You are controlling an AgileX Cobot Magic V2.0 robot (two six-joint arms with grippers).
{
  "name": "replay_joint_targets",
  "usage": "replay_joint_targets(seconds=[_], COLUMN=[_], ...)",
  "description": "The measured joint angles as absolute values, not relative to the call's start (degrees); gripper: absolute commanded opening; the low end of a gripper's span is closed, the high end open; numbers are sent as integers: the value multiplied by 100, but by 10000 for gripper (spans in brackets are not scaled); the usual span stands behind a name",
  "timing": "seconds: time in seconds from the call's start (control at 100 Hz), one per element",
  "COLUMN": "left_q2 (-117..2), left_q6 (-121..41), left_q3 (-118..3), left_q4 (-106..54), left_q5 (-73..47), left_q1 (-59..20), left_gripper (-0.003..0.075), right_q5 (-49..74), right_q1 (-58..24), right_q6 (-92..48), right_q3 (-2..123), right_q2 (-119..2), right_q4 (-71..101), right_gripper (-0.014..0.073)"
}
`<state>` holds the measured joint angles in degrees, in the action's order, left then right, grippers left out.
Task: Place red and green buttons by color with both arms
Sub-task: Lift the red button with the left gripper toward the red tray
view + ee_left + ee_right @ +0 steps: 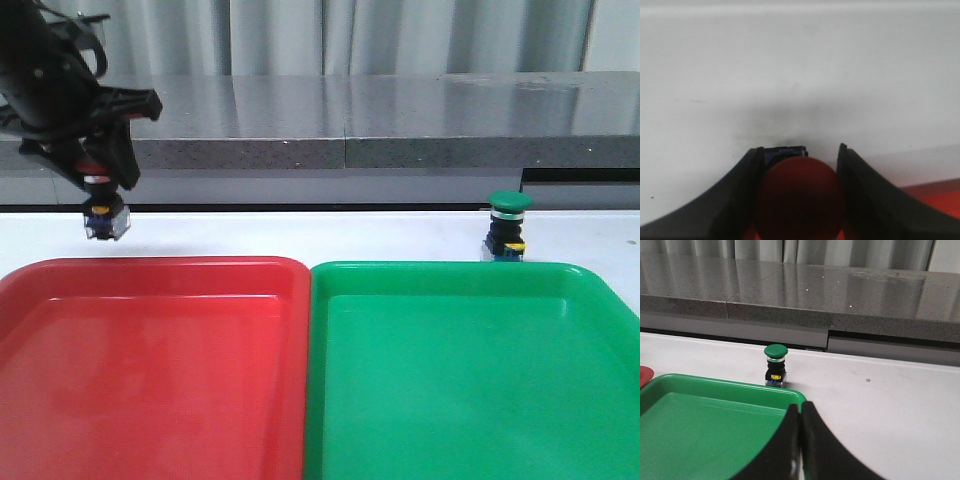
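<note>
I see a white table [300,232] in front, a glossy grey speckled stone ledge [400,120] running along its far edge, and pale pleated curtains [400,35] behind it.

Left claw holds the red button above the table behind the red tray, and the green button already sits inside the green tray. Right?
Not quite. The green button stands upright on the white table just behind the green tray, not inside it, as the right wrist view shows. The left claw does hold the red button behind the red tray.
</note>
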<state>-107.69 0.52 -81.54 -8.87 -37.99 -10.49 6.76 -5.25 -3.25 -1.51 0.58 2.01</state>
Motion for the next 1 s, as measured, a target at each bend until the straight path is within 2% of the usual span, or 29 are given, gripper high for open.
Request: replay_joint_targets(seconds=[0.23, 0.49, 1.0], left_q2=[-9943, -9250, -9152], left_q6=[52, 52, 52], left_q3=[-8029, -7064, -5724], left_q4=[-1231, -1412, -1869], left_q5=[-3915, -3640, -2759], left_q1=[-1138, -1456, -1759], left_gripper=[62, 62, 62], right_q5=[676, 676, 676], right_q1=[-525, -525, -525], right_q6=[-325, -325, -325], right_q3=[-151, -151, -151], right_q2=[58, 58, 58], right_q4=[201, 201, 201], right_gripper=[-67, -67, -67])
